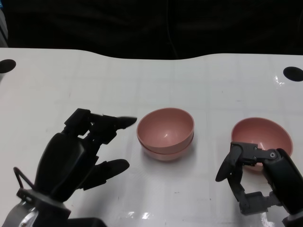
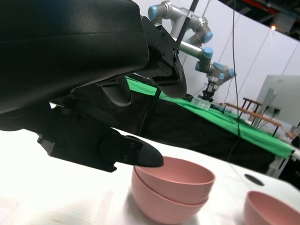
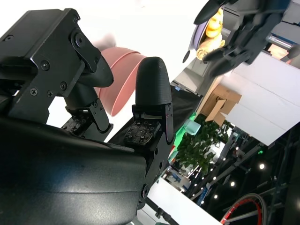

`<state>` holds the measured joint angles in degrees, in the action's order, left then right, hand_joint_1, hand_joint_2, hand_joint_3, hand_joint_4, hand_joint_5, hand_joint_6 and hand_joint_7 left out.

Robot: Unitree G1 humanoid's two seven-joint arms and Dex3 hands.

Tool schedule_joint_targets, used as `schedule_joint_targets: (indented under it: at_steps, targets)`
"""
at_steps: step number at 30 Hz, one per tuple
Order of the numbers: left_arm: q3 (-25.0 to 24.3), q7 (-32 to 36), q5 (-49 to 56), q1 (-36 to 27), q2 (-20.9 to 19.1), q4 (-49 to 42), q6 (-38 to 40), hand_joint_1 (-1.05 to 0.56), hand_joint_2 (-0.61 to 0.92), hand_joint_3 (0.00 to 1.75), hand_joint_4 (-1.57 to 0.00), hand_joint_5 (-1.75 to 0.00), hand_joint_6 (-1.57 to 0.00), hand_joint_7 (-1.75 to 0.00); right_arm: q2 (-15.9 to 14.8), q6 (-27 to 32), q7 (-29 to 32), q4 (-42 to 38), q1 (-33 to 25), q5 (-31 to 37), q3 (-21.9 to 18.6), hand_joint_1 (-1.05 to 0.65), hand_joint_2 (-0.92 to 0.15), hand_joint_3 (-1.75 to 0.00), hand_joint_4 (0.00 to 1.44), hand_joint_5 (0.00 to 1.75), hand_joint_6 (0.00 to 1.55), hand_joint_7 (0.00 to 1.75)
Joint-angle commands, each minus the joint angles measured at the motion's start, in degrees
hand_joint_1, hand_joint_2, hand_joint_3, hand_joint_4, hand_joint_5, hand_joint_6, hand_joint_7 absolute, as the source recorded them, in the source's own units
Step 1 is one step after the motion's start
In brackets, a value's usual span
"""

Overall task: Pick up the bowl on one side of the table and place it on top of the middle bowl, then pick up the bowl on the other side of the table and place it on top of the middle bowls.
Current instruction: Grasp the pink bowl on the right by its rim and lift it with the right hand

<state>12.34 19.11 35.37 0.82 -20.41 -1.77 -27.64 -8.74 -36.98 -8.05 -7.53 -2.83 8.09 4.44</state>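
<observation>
Nearest the head camera, two black many-fingered hands come in over a glossy white surface (image 1: 57,85) with a wavy far edge and a dark round hole near each far corner. Beyond that edge the room is dark in the head view; the left wrist view shows a black drape, a green cloth-covered bench (image 2: 225,123) and a grey jointed robot arm with blue joints (image 2: 197,33) behind it.

At the middle of the surface sit two smooth pink round bowls, nested one inside the other as the stacked pink bowls (image 1: 165,134), upright, with a matt plastic look and a faint shine inside. To their right, well apart, stands the single pink bowl (image 1: 261,137), also upright.

On the left, the left hand (image 1: 85,151) hovers open, fingers spread and pointing toward the stack, one fingertip just short of its rim, holding nothing. On the right, the right hand (image 1: 251,177) hovers above the table, clear of the single bowl, fingers curved down in front of it; they do not touch the rim.
</observation>
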Motion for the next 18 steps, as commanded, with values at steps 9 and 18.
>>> schedule_joint_targets:
  at_steps: [9, 18]
  targets:
    - [-4.19, -7.91, -14.58, -11.55, 1.08, 11.68, -1.51, 0.04, 0.39, 1.28, -0.83, -1.57, -0.86, -1.10, -0.45, -1.07, 1.56, -0.45, 1.14, -0.45, -1.46, 0.10, -0.32, -1.31, 0.77, 1.58, 0.78, 1.18]
    - [-6.35, -18.00, -25.14, -20.62, 1.63, 19.35, 3.30, 0.12, 0.23, 1.63, -0.97, -1.63, -0.87, -1.49, -1.38, 5.19, 3.31, 4.12, 0.51, 3.37, -2.37, 0.03, -0.38, -1.17, 0.62, 1.40, 0.59, 1.03]
